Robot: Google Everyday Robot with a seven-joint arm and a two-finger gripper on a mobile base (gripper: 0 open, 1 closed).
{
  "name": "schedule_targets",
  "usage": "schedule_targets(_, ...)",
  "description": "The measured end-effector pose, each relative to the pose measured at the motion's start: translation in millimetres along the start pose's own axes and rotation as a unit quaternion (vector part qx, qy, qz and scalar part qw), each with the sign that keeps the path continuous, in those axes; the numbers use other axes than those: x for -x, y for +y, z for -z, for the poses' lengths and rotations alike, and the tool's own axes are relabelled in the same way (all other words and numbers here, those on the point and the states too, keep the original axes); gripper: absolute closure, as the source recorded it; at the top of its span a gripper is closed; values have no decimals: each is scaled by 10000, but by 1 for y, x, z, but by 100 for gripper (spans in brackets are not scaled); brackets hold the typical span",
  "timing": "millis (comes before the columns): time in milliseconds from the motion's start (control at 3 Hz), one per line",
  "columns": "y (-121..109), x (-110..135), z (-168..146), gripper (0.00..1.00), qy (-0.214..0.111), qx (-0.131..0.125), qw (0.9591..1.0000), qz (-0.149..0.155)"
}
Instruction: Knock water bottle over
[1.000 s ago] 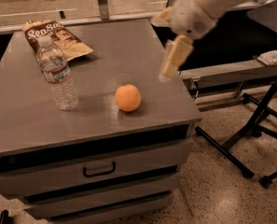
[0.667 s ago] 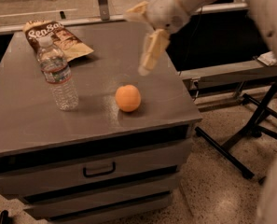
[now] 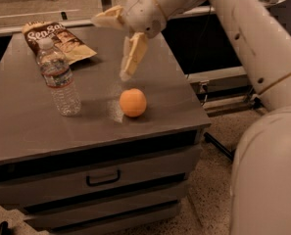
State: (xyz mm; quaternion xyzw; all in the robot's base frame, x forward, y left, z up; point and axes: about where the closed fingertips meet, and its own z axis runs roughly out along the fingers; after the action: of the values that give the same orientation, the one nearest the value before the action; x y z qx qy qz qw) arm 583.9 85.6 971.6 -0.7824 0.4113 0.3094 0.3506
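Note:
The water bottle (image 3: pixel 60 79) is a clear ribbed plastic bottle with a white cap and a white-and-red label. It stands upright on the left part of the grey cabinet top (image 3: pixel 27 126). My gripper (image 3: pixel 109 48) hangs above the middle of the top, to the right of the bottle and apart from it. Its two cream fingers are spread open and hold nothing; one points left, the other points down just above and behind an orange (image 3: pixel 133 102).
A brown-and-cream snack bag (image 3: pixel 57 39) lies flat at the back left, behind the bottle. The cabinet has drawers with a dark handle (image 3: pixel 103 178) in front. My white arm (image 3: pixel 243 38) reaches in from the right. A black stand leg (image 3: pixel 218 146) lies on the floor at the right.
The arm has swung left from the cabinet's right edge to over its middle, bringing the gripper closer to the bottle. The bottle, orange and bag have not moved.

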Motion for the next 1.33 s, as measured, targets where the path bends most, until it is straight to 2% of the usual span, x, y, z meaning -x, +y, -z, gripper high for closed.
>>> schedule_targets(333, -4, 7, -27, 0, -141, 23, 9998, -166)
schedule_targets(667, -20, -6, -55, 0, -93, -252, 9967, -769)
schedule_targets(1000, -23, -7, -68, 0, -231, -296, 9913, -1265)
schedule_targets(1333, -18, 7, -78, 0, -573, -96, 9866, -1525)
